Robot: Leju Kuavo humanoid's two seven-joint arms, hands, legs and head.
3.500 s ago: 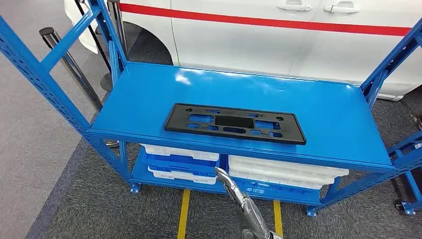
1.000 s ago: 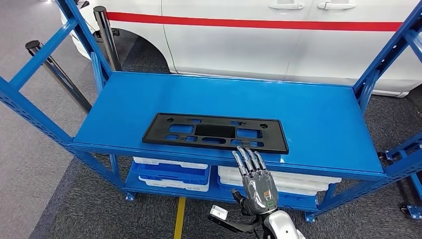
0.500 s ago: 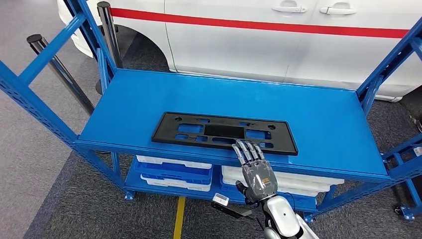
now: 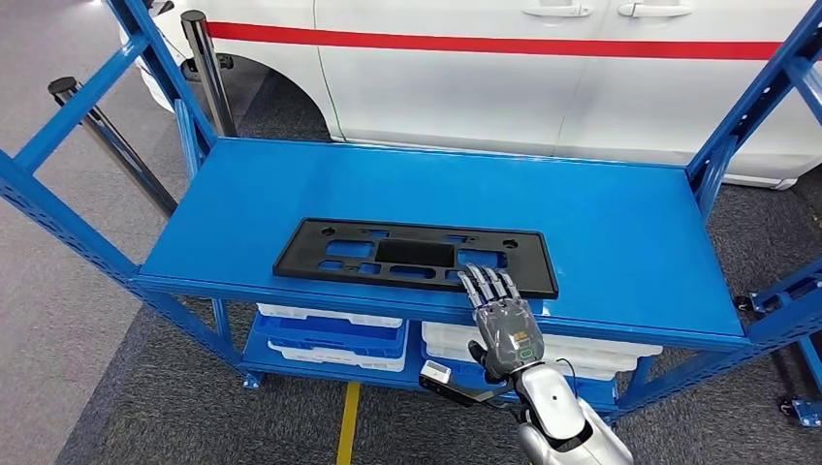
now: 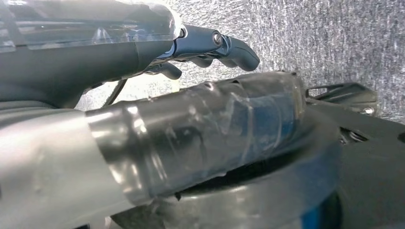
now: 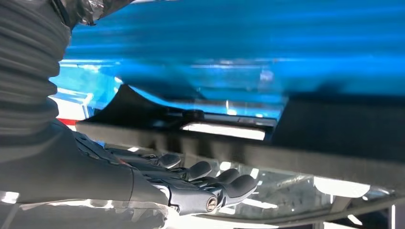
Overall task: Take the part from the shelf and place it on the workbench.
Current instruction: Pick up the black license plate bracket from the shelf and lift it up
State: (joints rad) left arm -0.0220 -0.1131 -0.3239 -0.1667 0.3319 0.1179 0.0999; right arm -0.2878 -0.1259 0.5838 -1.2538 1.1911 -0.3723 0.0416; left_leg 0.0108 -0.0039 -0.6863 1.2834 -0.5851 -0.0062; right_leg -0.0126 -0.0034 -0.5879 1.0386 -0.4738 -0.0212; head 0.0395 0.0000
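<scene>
**Right hand laid flat at the part's near edge on the shelf**

A flat black part [image 4: 415,258], pierced with rectangular cut-outs, is seen lying on the top board of a blue shelf [image 4: 620,223]. It is placed lengthwise close to the board's front edge, somewhat left of the middle, and well apart from the back edge and from both end frames.

The right hand [image 4: 502,325] is raised in front of the shelf with its back turned upward and its fingers [image 4: 490,284] stretched out straight and held close together. The fingertips are laid over the part's near long edge, toward its right end; whether they press on it cannot be told. Nothing is gripped. In the right wrist view the same hand [image 6: 157,183] is shown flat, fingers extended, beside the dark edge of the part [image 6: 334,138] against the blue board.

In the left wrist view the left hand [image 5: 191,52] is shown with its fingers extended over grey carpet, nothing being held.

White trays [image 4: 334,318] are stacked on the lower board. Behind the shelf a white car [image 4: 543,87] with a red stripe is parked, and a yellow line [image 4: 346,426] is marked on the floor.
</scene>
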